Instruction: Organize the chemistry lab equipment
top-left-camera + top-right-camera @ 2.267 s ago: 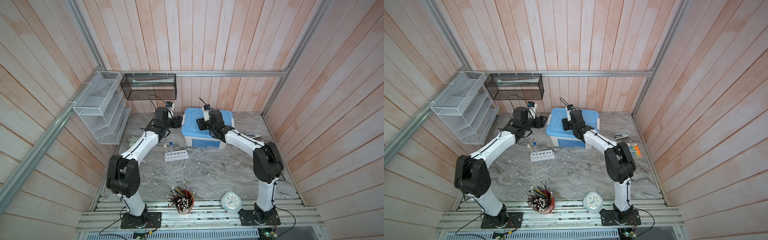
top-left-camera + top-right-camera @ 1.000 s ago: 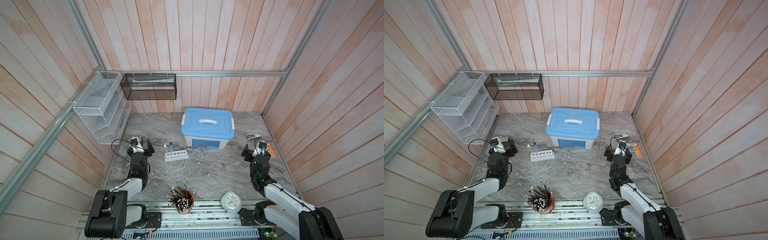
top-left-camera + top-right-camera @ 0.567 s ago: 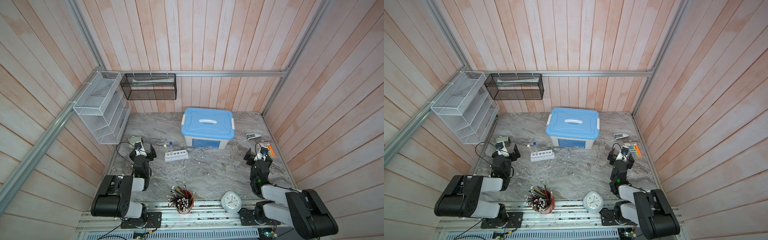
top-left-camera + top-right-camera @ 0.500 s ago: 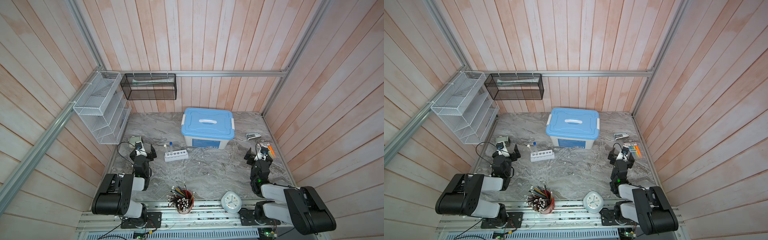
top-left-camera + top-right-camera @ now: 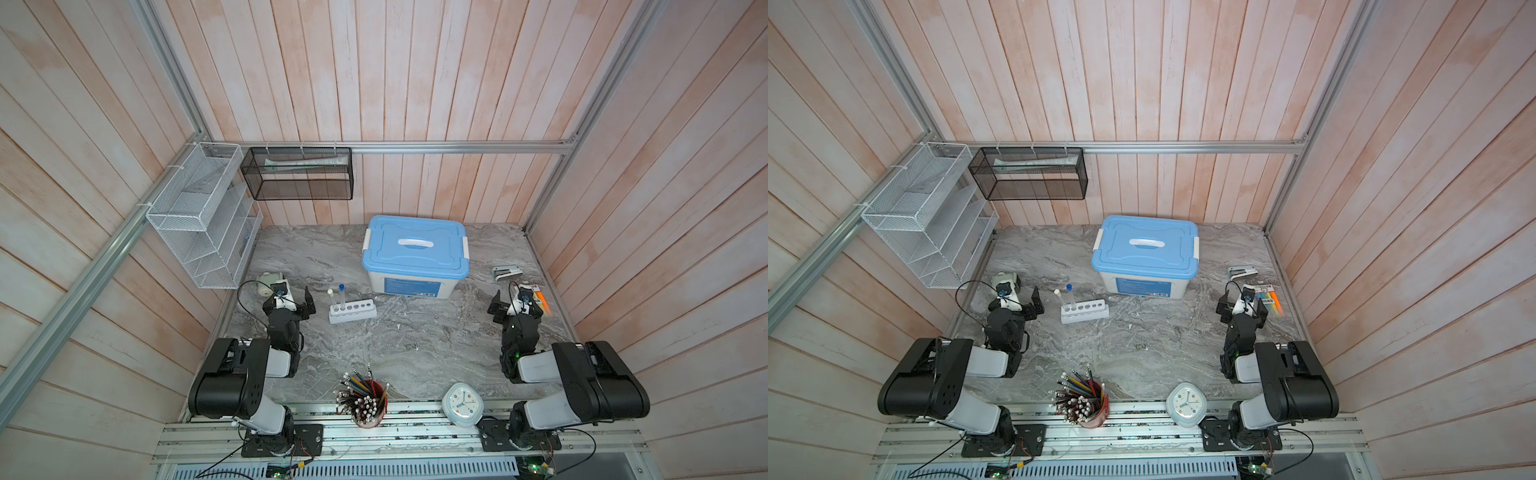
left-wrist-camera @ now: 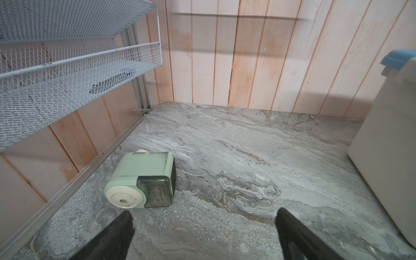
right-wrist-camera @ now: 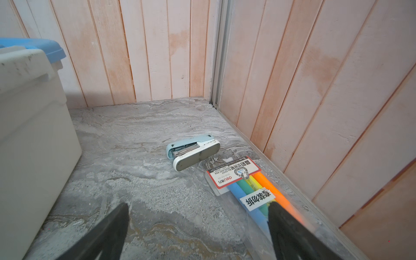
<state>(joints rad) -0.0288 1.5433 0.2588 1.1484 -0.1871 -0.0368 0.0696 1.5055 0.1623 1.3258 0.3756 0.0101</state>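
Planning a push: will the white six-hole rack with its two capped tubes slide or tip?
Likely slides: the rack is low and long on the smooth table. Probably unbalanced: the white-capped tube and blue-capped tube stand tall at one end, so they may wobble. Looks like light plastic.

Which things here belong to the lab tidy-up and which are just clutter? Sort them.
Lab job: white six-hole rack; blue-capped tube and white-capped tube standing in it.
Just lying about: green pencil sharpener; stapler; highlighter pack; red cup of pencils; white clock.
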